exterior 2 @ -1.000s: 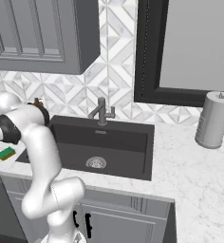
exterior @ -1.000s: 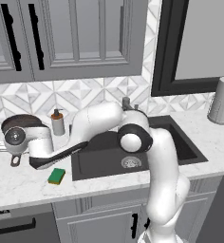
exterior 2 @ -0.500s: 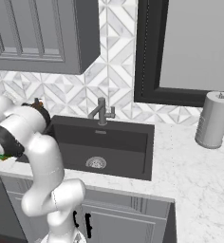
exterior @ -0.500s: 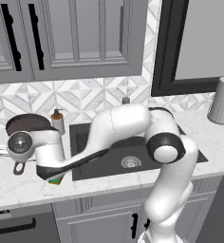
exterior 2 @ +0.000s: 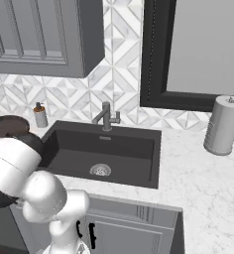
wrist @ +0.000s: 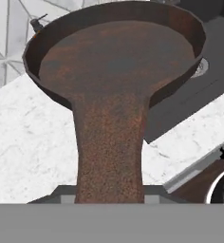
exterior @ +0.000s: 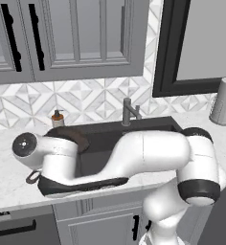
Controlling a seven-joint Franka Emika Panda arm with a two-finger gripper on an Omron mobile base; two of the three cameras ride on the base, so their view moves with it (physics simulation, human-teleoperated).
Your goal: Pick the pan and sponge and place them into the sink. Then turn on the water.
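The dark brown pan [wrist: 116,61] is held up by its long handle [wrist: 109,142], which runs down into my gripper [wrist: 109,197], shut on it. The pan [exterior: 71,137] hangs about level over the left rim of the sink [exterior: 148,130], partly behind my forearm. From the right it shows as a brown disc [exterior 2: 9,126] above my arm, left of the sink [exterior 2: 139,161]. The round drain [exterior 2: 100,170] lies bare in the basin, and the faucet [exterior: 129,112] stands behind it. The sponge is hidden behind my arm.
A soap bottle [exterior: 57,117] stands on the counter by the backsplash, left of the faucet. A paper towel roll [exterior 2: 222,126] stands on the counter right of the sink. Wall cabinets [exterior: 62,38] hang above. My folded arm spans the counter's front edge.
The pan has come up off the left counter and moved right to the sink's left rim. My arm has folded low across the front, covering the sponge.
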